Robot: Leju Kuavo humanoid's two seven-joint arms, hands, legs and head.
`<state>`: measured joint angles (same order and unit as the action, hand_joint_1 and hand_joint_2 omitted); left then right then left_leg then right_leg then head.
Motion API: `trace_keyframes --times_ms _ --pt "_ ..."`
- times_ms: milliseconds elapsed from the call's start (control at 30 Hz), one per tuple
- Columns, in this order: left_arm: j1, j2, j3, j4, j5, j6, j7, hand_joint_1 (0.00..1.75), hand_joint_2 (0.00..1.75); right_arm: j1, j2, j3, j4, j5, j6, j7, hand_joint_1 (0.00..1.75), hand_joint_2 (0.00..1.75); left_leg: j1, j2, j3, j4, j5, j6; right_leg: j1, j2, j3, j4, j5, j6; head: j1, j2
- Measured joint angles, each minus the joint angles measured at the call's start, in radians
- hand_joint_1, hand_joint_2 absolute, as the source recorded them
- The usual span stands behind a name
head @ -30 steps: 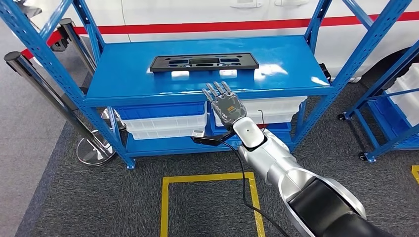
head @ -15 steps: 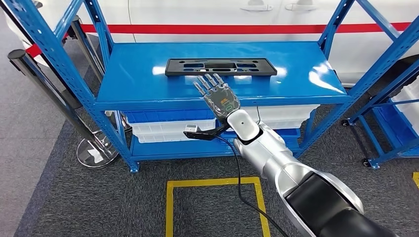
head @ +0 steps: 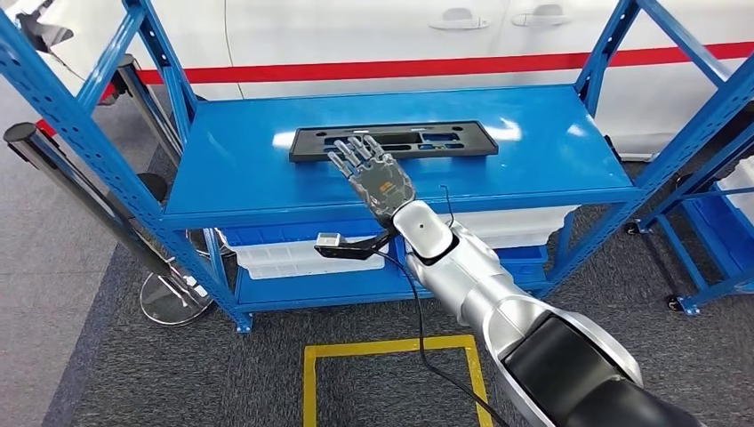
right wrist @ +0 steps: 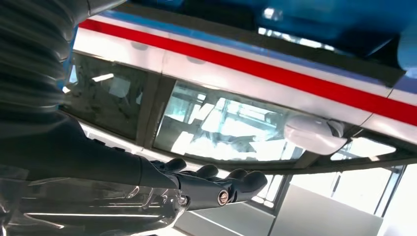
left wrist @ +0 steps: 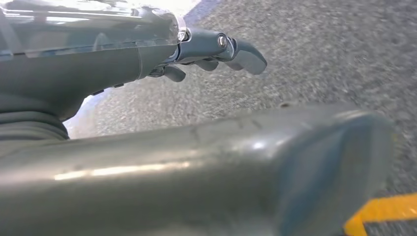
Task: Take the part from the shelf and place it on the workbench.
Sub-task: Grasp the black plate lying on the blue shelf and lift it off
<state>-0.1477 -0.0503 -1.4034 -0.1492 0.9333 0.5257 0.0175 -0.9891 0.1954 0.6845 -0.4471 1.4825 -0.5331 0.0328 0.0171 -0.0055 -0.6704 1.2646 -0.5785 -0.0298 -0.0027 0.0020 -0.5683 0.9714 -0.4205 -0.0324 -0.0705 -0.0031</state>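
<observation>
Our right hand (head: 376, 176) is reaching over the shelf (head: 233, 156), fingers spread and holding nothing, its fingertips over the near edge of the one black part (head: 393, 140) lying flat there. We are approaching; next we need to close around it. Our left hand (left wrist: 147, 51) is hanging empty, fingers loose.

No text, number or brand can be read; the small orange and green label on the right hand (head: 381, 181) is too blurred.
</observation>
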Motion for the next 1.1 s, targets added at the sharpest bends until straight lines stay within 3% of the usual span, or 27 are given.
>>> trace_keyframes --times_ms 33,133,200,267,333,367,433,500,533,567,633,667,700,733,800,867,1000,1033,1067,1100 --pt "0.003 0.002 0.000 0.000 0.001 0.000 -0.001 0.00 0.00 0.005 0.001 0.000 0.002 0.000 0.000 0.000 0.00 1.75 0.006 0.000 -0.013 -0.011 0.016 -0.009 -0.006 0.001 0.010 0.003 -0.010 0.007 0.000 0.000" --pt "0.009 0.005 0.000 0.000 0.001 -0.001 -0.003 0.00 0.00 0.011 0.005 0.001 0.006 0.000 0.000 0.000 0.00 1.75 0.025 0.003 0.011 -0.178 0.147 -0.039 -0.023 0.002 0.034 0.023 -0.047 0.034 0.000 0.000" --pt "0.009 0.005 0.000 0.000 0.000 -0.002 -0.005 0.00 0.00 0.012 0.008 0.001 0.009 0.001 0.000 0.001 0.00 1.75 0.025 0.003 0.020 -0.234 0.180 -0.024 -0.023 0.003 0.033 0.035 -0.066 0.052 -0.001 0.000" --pt "0.008 0.004 -0.002 0.000 -0.002 -0.003 -0.006 0.00 0.00 0.014 0.010 0.002 0.011 0.001 0.000 0.004 0.00 1.75 0.020 0.000 0.019 -0.228 0.170 0.007 -0.021 0.003 0.032 0.037 -0.074 0.064 -0.001 0.000" --pt "0.009 0.005 -0.003 0.000 -0.006 -0.003 -0.006 0.00 0.00 0.014 0.010 0.002 0.012 0.001 0.000 0.007 0.00 1.75 0.019 -0.001 0.028 -0.229 0.165 0.024 -0.025 0.002 0.023 0.065 -0.077 0.072 -0.001 0.000" --pt "0.008 0.006 -0.004 0.000 -0.008 -0.003 -0.006 0.00 0.00 0.014 0.010 0.002 0.012 0.001 0.000 0.008 0.00 1.75 0.018 -0.002 0.037 -0.231 0.160 0.031 -0.026 0.001 0.000 0.108 -0.085 0.074 -0.001 0.000" --pt "0.006 0.007 -0.005 0.000 -0.011 -0.006 -0.006 0.00 0.00 0.018 0.009 0.002 0.013 0.000 0.000 0.009 0.00 1.75 0.014 -0.002 0.053 -0.233 0.147 0.042 -0.025 0.000 -0.084 0.239 -0.121 0.075 -0.001 0.000" --pt "0.006 0.007 -0.006 0.000 -0.012 -0.010 -0.006 0.00 0.00 0.028 0.007 0.002 0.016 -0.002 0.000 0.009 0.00 1.75 0.006 -0.004 0.071 -0.233 0.130 0.048 -0.019 -0.001 -0.162 0.329 -0.154 0.071 -0.001 0.000" --pt "0.007 0.007 -0.006 0.000 -0.012 -0.011 -0.006 0.00 0.00 0.033 0.006 0.002 0.017 -0.003 0.000 0.009 0.00 1.75 0.001 -0.006 0.083 -0.233 0.121 0.050 -0.014 0.000 -0.180 0.328 -0.146 0.064 -0.001 0.000" --pt "0.008 0.007 -0.006 0.000 -0.012 -0.012 -0.006 0.00 0.00 0.036 0.005 0.002 0.018 -0.005 0.000 0.007 0.00 1.75 -0.003 -0.007 0.097 -0.233 0.111 0.051 -0.008 0.000 -0.181 0.294 -0.118 0.054 -0.001 0.000" --pt "0.008 0.004 -0.006 0.000 -0.012 -0.013 -0.006 0.00 0.00 0.039 0.002 0.002 0.020 -0.009 -0.001 0.003 0.00 1.75 -0.012 -0.009 0.124 -0.235 0.091 0.053 0.011 0.002 -0.153 0.164 -0.015 0.020 -0.001 0.000" --pt "0.008 0.002 -0.006 0.000 -0.012 -0.014 -0.006 0.00 0.00 0.041 -0.001 0.002 0.020 -0.010 -0.002 0.002 0.00 1.75 -0.014 -0.010 0.134 -0.237 0.083 0.051 0.021 0.003 -0.139 0.109 0.021 0.004 0.000 0.000" --pt "0.007 0.000 -0.006 -0.001 -0.011 -0.014 -0.006 0.00 0.00 0.044 -0.003 0.002 0.020 -0.011 -0.003 0.000 0.00 1.75 -0.015 -0.011 0.141 -0.241 0.075 0.048 0.029 0.004 -0.128 0.071 0.047 -0.008 0.001 0.000" --pt "0.007 -0.002 -0.006 -0.001 -0.011 -0.015 -0.006 0.00 0.00 0.048 -0.006 0.002 0.021 -0.012 -0.004 0.000 0.00 1.75 -0.015 -0.012 0.148 -0.241 0.071 0.044 0.034 0.006 -0.121 0.052 0.054 -0.014 0.002 0.000" --pt "0.008 -0.001 -0.006 -0.001 -0.011 -0.016 -0.005 0.00 0.00 0.056 -0.009 0.002 0.020 -0.012 -0.006 -0.004 0.00 1.75 -0.015 -0.012 0.160 -0.245 0.065 0.034 0.031 0.005 -0.102 0.038 0.052 -0.013 0.003 0.000" --pt "0.007 -0.001 -0.006 -0.001 -0.010 -0.017 -0.005 0.00 0.00 0.059 -0.010 0.003 0.019 -0.013 -0.008 -0.009 0.00 1.75 -0.015 -0.007 0.150 -0.204 0.050 0.026 0.023 0.004 -0.078 0.024 0.047 -0.014 0.003 0.000" --pt "0.007 0.000 -0.006 -0.001 -0.009 -0.017 -0.004 0.00 0.00 0.077 -0.010 0.003 0.018 -0.013 -0.013 -0.024 0.00 1.75 -0.003 -0.002 0.012 0.010 -0.021 0.005 0.017 0.005 -0.048 0.018 0.024 -0.013 0.003 0.000" --pt "0.009 0.000 -0.006 -0.001 -0.007 -0.017 -0.002 0.00 0.00 0.086 -0.011 0.003 0.018 -0.014 -0.014 -0.029 0.00 1.75 0.000 -0.001 -0.009 0.019 -0.014 -0.001 0.014 0.005 -0.041 0.021 0.016 -0.010 0.003 0.000" --pt "0.012 0.001 -0.006 -0.001 -0.004 -0.017 -0.001 0.00 0.00 0.094 -0.011 0.003 0.018 -0.015 -0.016 -0.034 0.00 1.75 0.004 -0.001 -0.013 -0.006 0.016 -0.006 0.011 0.007 -0.034 0.024 0.008 -0.005 0.003 0.000" --pt "0.014 0.002 -0.006 -0.001 -0.002 -0.017 0.000 0.00 0.00 0.099 -0.011 0.004 0.018 -0.016 -0.017 -0.039 0.00 1.75 0.007 0.000 -0.004 -0.061 0.065 -0.012 0.006 0.008 -0.027 0.029 -0.002 0.001 0.003 0.000"
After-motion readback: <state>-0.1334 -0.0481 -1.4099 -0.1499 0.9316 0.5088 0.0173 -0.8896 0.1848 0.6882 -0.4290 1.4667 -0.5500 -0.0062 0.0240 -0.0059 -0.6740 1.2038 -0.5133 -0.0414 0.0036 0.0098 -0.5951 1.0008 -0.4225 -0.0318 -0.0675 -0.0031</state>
